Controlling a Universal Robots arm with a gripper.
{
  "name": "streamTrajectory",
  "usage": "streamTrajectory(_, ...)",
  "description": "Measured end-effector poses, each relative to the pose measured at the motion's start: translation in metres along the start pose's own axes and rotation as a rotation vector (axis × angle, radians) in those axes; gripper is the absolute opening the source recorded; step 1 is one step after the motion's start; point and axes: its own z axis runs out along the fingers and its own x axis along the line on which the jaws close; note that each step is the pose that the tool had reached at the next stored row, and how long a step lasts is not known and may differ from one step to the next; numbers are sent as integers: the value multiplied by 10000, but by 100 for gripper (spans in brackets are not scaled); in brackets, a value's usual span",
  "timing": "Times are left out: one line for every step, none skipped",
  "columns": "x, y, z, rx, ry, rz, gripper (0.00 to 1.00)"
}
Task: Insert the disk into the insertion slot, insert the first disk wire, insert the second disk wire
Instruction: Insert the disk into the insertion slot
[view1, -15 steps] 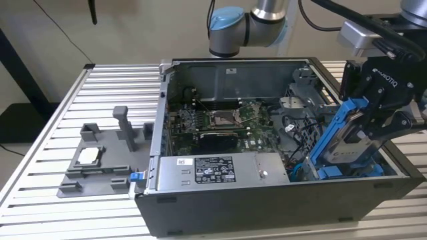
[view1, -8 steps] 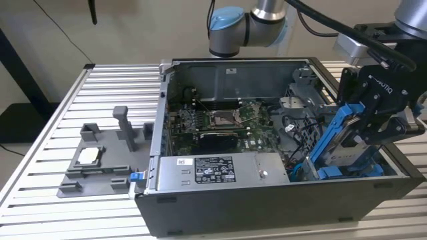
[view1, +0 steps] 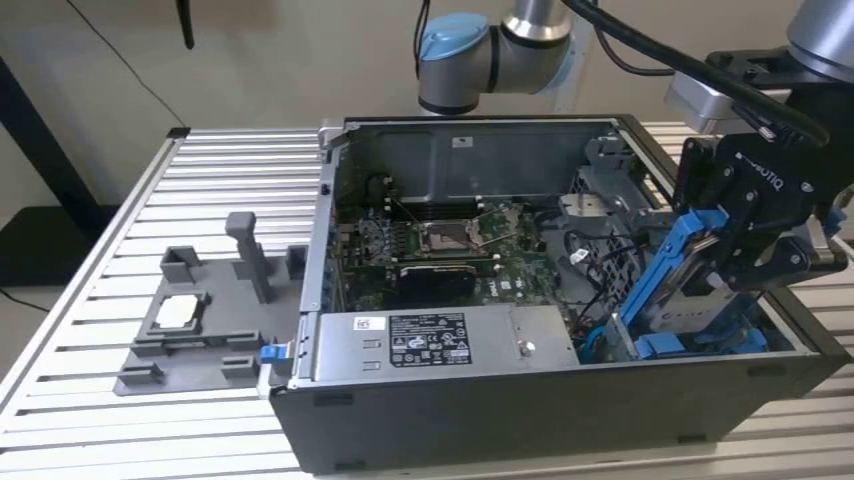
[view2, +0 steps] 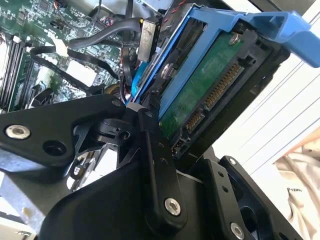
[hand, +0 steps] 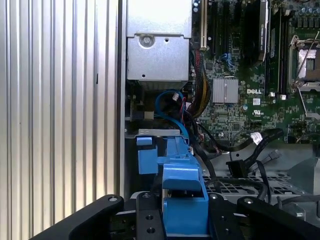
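My gripper (view1: 747, 250) is shut on the disk (view1: 683, 300), a silver-grey drive in a bright blue carrier. It holds the disk steeply tilted, almost on edge, over the open computer case's front corner at the exterior view's right. The disk's lower end sits at the insertion slot (view1: 657, 347), where blue plastic parts show. In the second wrist view the disk (view2: 200, 90) shows its green circuit board and connector between black fingers (view2: 150, 145). In the first wrist view the gripper (hand: 182, 220) clamps the blue carrier (hand: 182, 187). Loose black wires (hand: 236, 167) and a blue cable (hand: 167, 100) lie nearby.
The silver power-supply box (view1: 427, 340) lies along the case's front. The motherboard (view1: 454, 240) fills the case floor. A grey fixture (view1: 200, 320) stands on the slatted table (view1: 107, 420) at the exterior view's left. Case walls (view1: 787, 330) close in around the disk.
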Motion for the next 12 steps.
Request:
streamTrajectory(0,0,0,0,0,0,33)
streamTrajectory(0,0,0,0,0,0,33)
streamTrajectory(0,0,1,0,0,0,33)
streamTrajectory(0,0,1,0,0,0,33)
streamTrajectory(0,0,1,0,-2,-1,34)
streamTrajectory(0,0,1,0,-1,-1,34)
streamTrajectory(0,0,1,0,0,-1,40)
streamTrajectory(0,0,2,0,-1,0,40)
streamTrajectory(0,0,1,0,1,0,47)
streamTrajectory(0,0,2,0,-1,0,47)
streamTrajectory(0,0,-1,0,-1,0,47)
streamTrajectory(1,0,-7,0,-3,0,47)
